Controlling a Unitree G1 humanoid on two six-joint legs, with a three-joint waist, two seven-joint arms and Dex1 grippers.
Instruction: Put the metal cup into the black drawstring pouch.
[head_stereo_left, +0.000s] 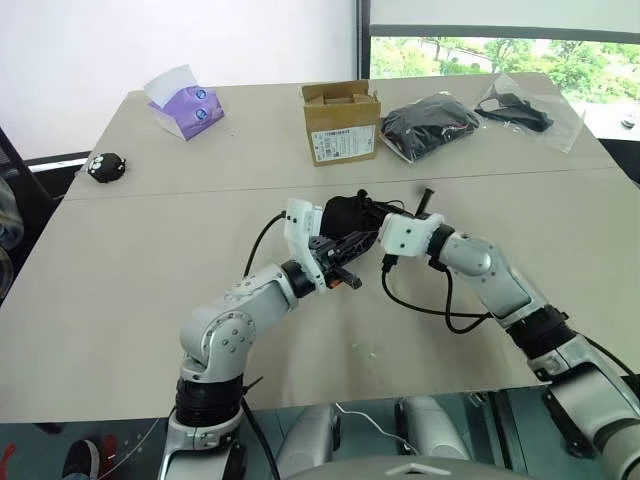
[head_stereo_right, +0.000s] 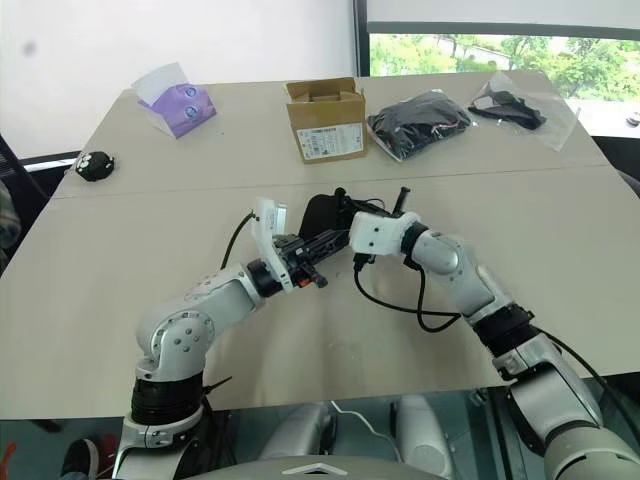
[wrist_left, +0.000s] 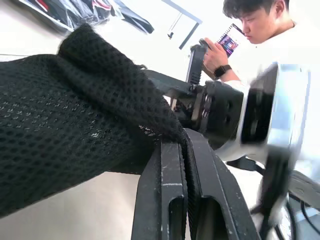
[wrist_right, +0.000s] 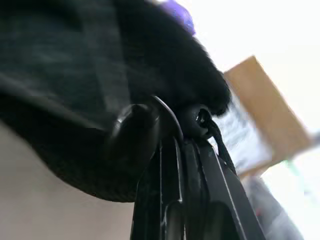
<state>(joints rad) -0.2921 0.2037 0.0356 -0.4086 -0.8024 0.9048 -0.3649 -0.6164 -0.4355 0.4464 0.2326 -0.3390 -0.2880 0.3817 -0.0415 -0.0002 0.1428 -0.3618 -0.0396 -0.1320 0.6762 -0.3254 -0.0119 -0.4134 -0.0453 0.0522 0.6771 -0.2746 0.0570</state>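
Note:
The black drawstring pouch (head_stereo_left: 345, 213) hangs just above the middle of the table, held between both grippers. My left gripper (wrist_left: 182, 145) is shut on a fold of the pouch's mesh fabric (wrist_left: 65, 125), gripping it from the near left side. From the right, my right gripper (wrist_right: 180, 142) is shut on the pouch's edge by the cord and its round stopper (wrist_right: 197, 120). In the head views the left gripper (head_stereo_left: 340, 242) and right gripper (head_stereo_left: 375, 215) meet at the pouch. The metal cup is hidden.
At the back of the table stand a purple tissue box (head_stereo_left: 185, 105), an open cardboard box (head_stereo_left: 340, 120) and two clear bags of black items (head_stereo_left: 430, 125) (head_stereo_left: 520, 105). A small black object (head_stereo_left: 104, 166) lies at the left edge. A person (wrist_left: 260, 25) stands off to the side.

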